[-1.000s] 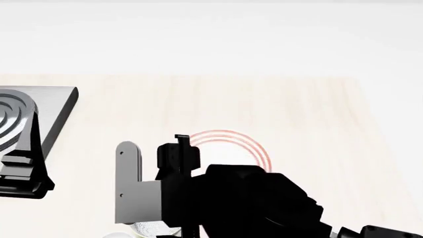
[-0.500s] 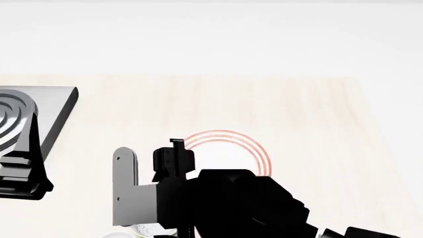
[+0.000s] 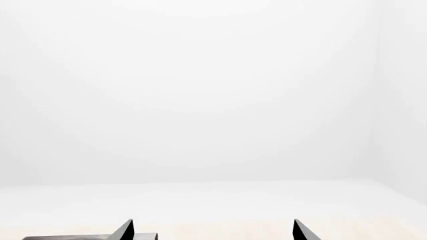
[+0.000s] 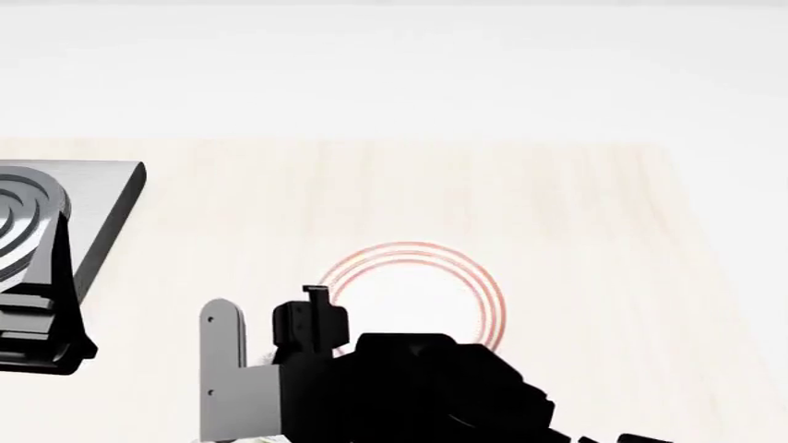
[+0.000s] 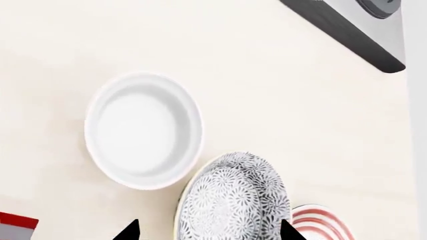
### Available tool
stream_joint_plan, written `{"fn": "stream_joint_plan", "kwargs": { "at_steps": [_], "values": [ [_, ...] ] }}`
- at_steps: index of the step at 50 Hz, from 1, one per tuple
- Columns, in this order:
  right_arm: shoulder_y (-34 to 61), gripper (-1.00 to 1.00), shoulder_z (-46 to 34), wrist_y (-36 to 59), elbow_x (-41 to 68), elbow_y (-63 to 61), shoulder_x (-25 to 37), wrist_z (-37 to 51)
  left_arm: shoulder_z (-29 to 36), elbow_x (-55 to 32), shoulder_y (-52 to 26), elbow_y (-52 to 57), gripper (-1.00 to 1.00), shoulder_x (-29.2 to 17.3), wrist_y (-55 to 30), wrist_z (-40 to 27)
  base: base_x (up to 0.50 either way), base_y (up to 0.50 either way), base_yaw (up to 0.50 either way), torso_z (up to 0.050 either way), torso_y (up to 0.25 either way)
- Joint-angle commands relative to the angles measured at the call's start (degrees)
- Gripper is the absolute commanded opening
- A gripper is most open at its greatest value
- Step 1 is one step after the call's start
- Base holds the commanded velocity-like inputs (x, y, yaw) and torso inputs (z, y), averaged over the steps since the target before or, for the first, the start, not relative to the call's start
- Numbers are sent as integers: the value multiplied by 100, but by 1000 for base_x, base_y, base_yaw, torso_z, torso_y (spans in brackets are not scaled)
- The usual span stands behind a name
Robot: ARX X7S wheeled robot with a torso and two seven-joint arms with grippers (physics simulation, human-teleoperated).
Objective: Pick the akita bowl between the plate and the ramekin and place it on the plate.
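Closing in for the pick: right gripper (image 5: pixel 208 231) spread apart over the akita bowl (image 5: pixel 233 200), near the ramekin (image 5: pixel 143 130), beside the plate (image 5: pixel 323 222); next, lower and clamp.

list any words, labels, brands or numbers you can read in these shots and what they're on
None: no readable text in any view.
The akita bowl carries only a speckled pattern.
The plate has only red rings.
The ramekin is plain white.
The grey ringed slab shows raised rings, no lettering.
A red-and-grey object at the right wrist view's edge shows no marking.
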Motion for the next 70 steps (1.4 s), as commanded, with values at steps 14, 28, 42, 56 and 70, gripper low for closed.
{"fn": "stream_joint_plan", "kwargs": {
  "at_steps": [14,28,42,56,70],
  "values": [
    [-217,100,-286,-347,-251,1060,-310,-3,4,-52,39,-30,100,-15,61,5,0,0,0,0,0],
    [-327,100,-281,-443,-199,924,-330,-2,-37,-117,43,-25,100,-42,52,-22,0,0,0,0,0],
    [-395,100,-261,-732,-282,1173,-409,134,-36,-138,36,-42,100,-61,71,-28,0,0,0,0,0],
    [-304,-100,-329,-536,-330,864,-257,80,-26,-143,54,-40,100,-83,94,-42,0,0,0,0,0],
    [-30,-100,-270,-168,-358,190,31,82,-23,-170,38,-6,100,-106,89,-75,0,0,0,0,0]
  ]
}}
